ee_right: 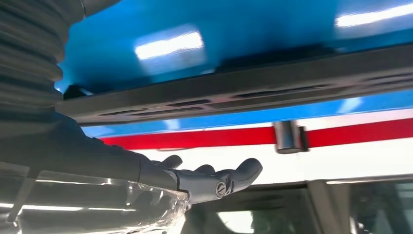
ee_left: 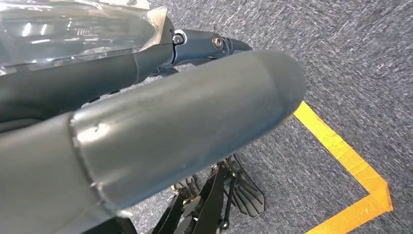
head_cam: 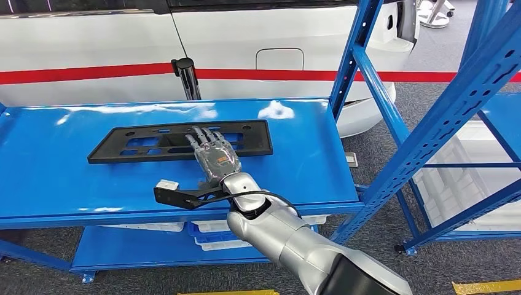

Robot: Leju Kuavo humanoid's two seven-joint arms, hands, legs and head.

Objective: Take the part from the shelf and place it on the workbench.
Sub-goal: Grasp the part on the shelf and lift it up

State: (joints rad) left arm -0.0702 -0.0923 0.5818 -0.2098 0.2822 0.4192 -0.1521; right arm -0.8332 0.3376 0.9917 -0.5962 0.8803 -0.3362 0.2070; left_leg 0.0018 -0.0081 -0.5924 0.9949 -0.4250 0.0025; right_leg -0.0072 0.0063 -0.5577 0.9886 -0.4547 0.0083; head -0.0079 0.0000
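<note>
The right hand (head_cam: pixel 214 155) reaches over the blue shelf (head_cam: pixel 55 172) with its fingers (ee_right: pixel 243 171) stretched out and apart, holding nothing, just above the near edge of the part (head_cam: pixel 138 144). The part, a flat black slotted plate, lies on the shelf under and just beyond the fingertips, running mostly to the hand's left. Past the shelf stands a dark post (head_cam: pixel 187 77) before a white car (head_cam: pixel 92 43) behind a red barrier belt; the left hand (ee_left: pixel 185 126) hangs over grey carpet, its state unclear.

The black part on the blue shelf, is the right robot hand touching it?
Cannot tell. In the head view the right robot hand overlaps the black part with fingers extended. The right wrist view looks inverted and blurred, settling neither contact nor gap.
</note>
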